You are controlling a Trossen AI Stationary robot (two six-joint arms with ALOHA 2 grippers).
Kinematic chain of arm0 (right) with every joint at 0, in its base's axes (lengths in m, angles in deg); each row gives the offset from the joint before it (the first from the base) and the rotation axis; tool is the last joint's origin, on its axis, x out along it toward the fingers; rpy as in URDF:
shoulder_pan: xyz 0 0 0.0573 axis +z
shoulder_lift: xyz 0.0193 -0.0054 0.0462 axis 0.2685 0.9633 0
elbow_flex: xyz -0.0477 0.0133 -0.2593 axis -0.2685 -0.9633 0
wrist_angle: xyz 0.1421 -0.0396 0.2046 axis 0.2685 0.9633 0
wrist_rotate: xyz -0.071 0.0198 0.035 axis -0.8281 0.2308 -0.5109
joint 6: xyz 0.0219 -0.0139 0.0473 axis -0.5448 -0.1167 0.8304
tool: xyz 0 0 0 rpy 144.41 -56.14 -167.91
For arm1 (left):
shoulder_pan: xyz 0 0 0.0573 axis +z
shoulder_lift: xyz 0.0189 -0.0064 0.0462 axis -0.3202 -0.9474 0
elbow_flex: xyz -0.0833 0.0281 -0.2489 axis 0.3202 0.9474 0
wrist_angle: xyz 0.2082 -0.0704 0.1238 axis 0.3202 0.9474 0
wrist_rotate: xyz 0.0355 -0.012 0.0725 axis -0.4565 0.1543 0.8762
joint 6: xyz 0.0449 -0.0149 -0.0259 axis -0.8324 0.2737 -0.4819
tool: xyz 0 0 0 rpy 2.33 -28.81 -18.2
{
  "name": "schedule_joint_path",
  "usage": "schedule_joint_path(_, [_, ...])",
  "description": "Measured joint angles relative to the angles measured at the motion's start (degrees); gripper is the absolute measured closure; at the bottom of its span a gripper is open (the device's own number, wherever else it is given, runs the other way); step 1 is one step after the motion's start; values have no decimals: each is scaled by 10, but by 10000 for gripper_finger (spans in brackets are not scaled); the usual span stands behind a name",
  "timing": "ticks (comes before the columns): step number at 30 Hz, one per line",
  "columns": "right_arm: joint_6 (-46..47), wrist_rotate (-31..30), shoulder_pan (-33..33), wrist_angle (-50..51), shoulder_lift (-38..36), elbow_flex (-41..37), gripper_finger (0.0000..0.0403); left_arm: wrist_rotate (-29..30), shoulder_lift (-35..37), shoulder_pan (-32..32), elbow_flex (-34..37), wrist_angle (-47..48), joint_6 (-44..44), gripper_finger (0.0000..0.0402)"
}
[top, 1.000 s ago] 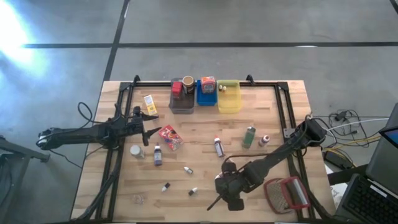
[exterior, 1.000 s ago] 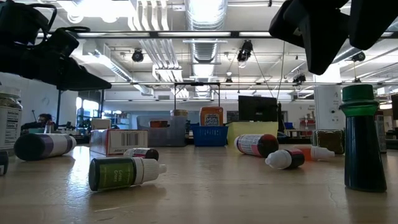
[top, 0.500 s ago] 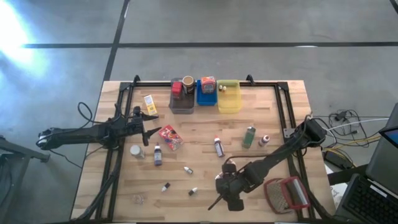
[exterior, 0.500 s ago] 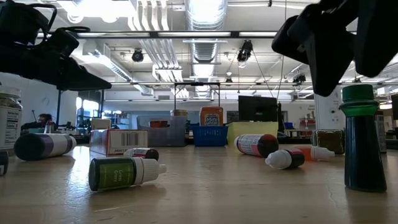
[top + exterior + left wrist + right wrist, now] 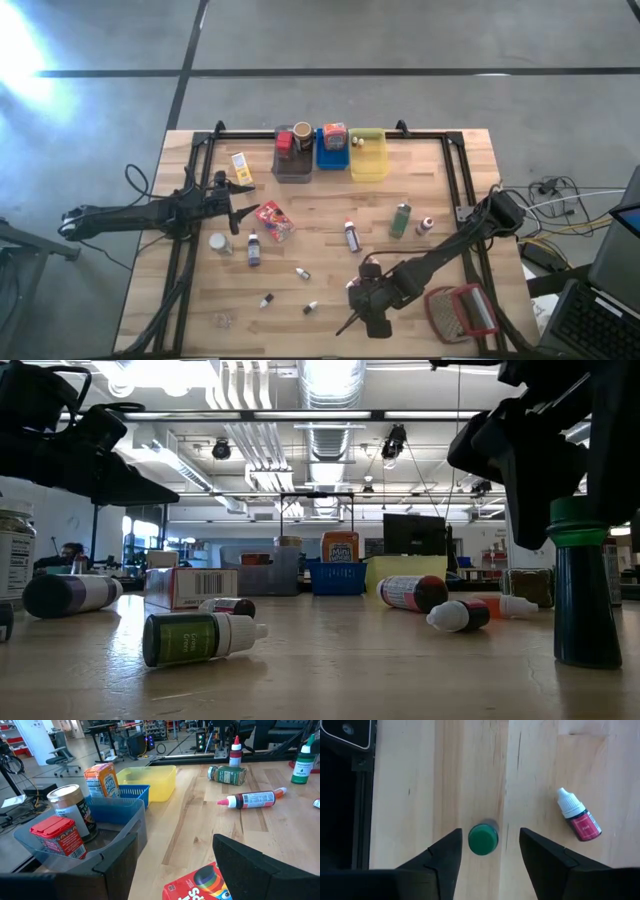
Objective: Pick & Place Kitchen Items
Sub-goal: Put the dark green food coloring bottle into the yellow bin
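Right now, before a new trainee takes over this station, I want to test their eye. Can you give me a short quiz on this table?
1. True or false: the right pincer is shut on the upright green-capped dark bottle.
2. Which colour of bin holds the orange carton? A grey, B blue, C yellow.
3. How does the small red white-capped dropper bottle rest on the wooden table?

Key:
1. False. Its jaws stand apart on either side of the cap.
2. B, the blue plastic bin.
3. Lying on its side.
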Motion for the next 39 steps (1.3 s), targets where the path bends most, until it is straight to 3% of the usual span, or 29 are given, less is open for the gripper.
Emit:
schedule_joint_path(27, [-1, 11, 0, -5, 0, -1, 323, 0, 0, 0, 0, 0, 0, 140])
schedule_joint_path(39, [-1, 14, 0, -5, 0, -1, 315, 0, 0, 0, 0, 0, 0, 140])
